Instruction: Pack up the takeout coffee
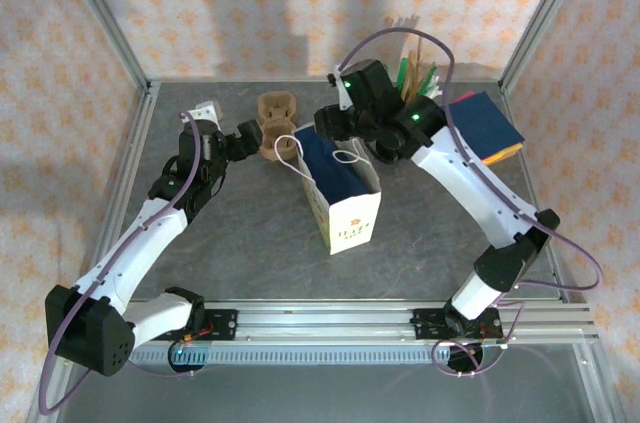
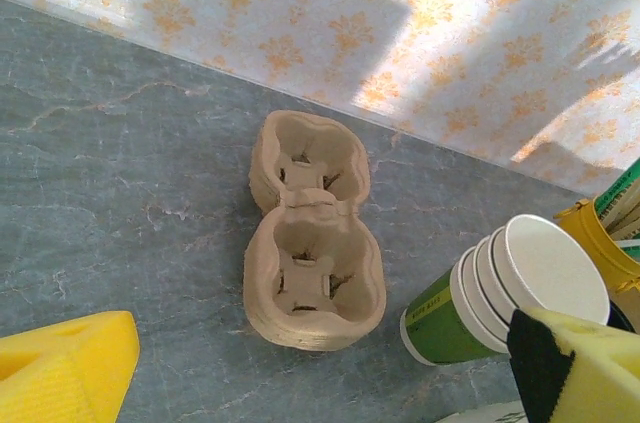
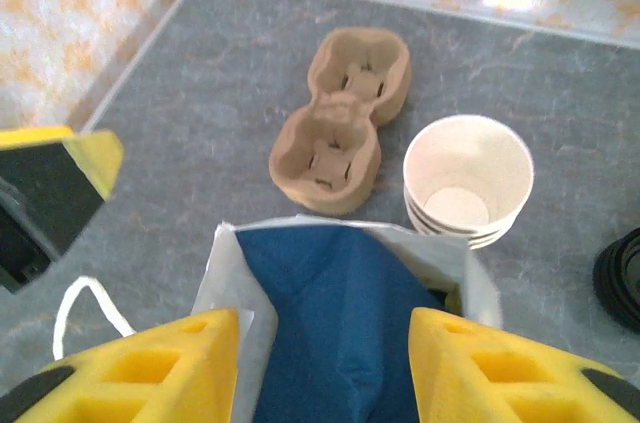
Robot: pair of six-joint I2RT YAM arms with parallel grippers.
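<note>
So the right gripper (image 3: pixel 322 353) is hanging right over the mouth of the paper bag (image 1: pixel 350 208). It's about halfway open, and all I can see between the yellow fingers (image 3: pixel 150 363) is the bag's blue inside. The actual takeout coffee, the lidded cup, I can't make out. My guess is it's sitting down in the bag, hidden under that blue lining or sheet, but honestly can't tell. To me this reads as the right gripper still moving over the bag, with nothing I can see in it to release. The left gripper (image 2: pixel 320 363) is spread wide open with nothing in it, hovering well above the tabletop, to the left of the cardboard cup carrier (image 2: pixel 310 233). The stack of lidless cups (image 3: pixel 465 178) sits just beside the carrier, and some black lids (image 3: pixel 622 273) are off at the edge. Next move, I'd say, is to pull the right gripper straight up and out without catching the white rope handle (image 3: pixel 80 303). The bag looks light and tall, so a sideways nudge could tip it. Whether the carrier is meant to go in too, no idea.
</note>
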